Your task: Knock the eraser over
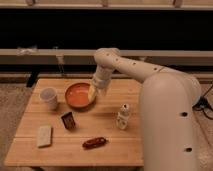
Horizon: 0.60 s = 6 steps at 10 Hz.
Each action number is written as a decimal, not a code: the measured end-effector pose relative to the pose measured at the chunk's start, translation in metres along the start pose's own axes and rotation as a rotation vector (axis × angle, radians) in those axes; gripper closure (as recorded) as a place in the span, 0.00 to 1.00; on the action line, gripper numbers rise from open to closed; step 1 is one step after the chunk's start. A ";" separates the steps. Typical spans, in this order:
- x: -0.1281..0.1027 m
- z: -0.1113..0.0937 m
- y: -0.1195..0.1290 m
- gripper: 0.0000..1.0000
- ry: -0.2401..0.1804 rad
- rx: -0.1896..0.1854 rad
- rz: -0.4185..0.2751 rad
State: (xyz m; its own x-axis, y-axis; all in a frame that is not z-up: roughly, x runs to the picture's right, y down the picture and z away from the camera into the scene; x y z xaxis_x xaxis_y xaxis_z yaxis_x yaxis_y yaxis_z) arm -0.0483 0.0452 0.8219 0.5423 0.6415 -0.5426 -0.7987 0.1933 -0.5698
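Note:
The eraser (68,120) is a small dark block with a reddish-brown edge. It stands upright, slightly tilted, on the wooden table (110,140), left of centre. My gripper (92,93) hangs above the right rim of the orange bowl (80,95), behind and to the right of the eraser and well apart from it.
A white cup (49,97) stands at the left of the bowl. A pale beige pad (44,136) lies at the front left. A reddish-brown sausage-shaped object (94,143) lies at the front centre. A small white bottle (123,117) stands at the right.

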 end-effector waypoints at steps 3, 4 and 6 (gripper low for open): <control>0.000 0.000 0.000 0.35 0.000 0.000 0.000; 0.000 0.000 0.000 0.35 0.001 0.002 -0.001; -0.001 -0.002 0.003 0.35 -0.013 0.028 -0.023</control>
State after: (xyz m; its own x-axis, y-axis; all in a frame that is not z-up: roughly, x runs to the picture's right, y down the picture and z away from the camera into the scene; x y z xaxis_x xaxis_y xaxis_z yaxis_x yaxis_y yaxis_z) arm -0.0505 0.0437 0.8197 0.5572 0.6463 -0.5214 -0.7931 0.2283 -0.5646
